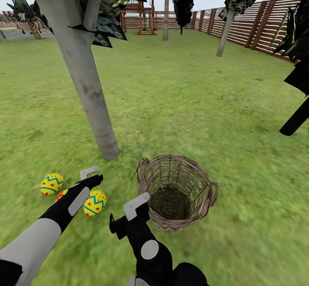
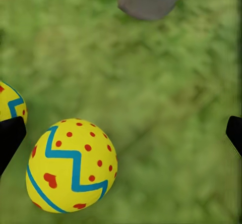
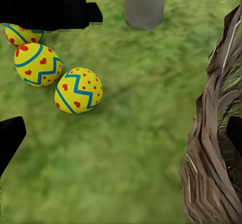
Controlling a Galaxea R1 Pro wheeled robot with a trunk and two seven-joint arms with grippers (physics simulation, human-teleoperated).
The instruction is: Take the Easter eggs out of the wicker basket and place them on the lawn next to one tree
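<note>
We are viewing the wicker basket [image 1: 178,193] standing on the lawn [image 1: 180,105], right of the tree [image 1: 86,80]. Three Easter eggs [image 1: 95,202] are lying clustered on the grass left of the basket, in front of the trunk's foot. The fence [image 1: 266,24] is running behind, at right.

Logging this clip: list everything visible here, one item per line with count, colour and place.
Easter eggs: three, yellow with blue zigzags and red marks, on the grass near the grey trunk.
Wicker basket: one, light brown, empty, on the grass right of the eggs.
Tree: one pale grey trunk close by; others farther back.
Lawn: green, all around.
Fence: brown slats, far right.
Play frame: reddish-brown, far back.
Left gripper: open, above the eggs.
Right gripper: open, beside the basket.
</note>
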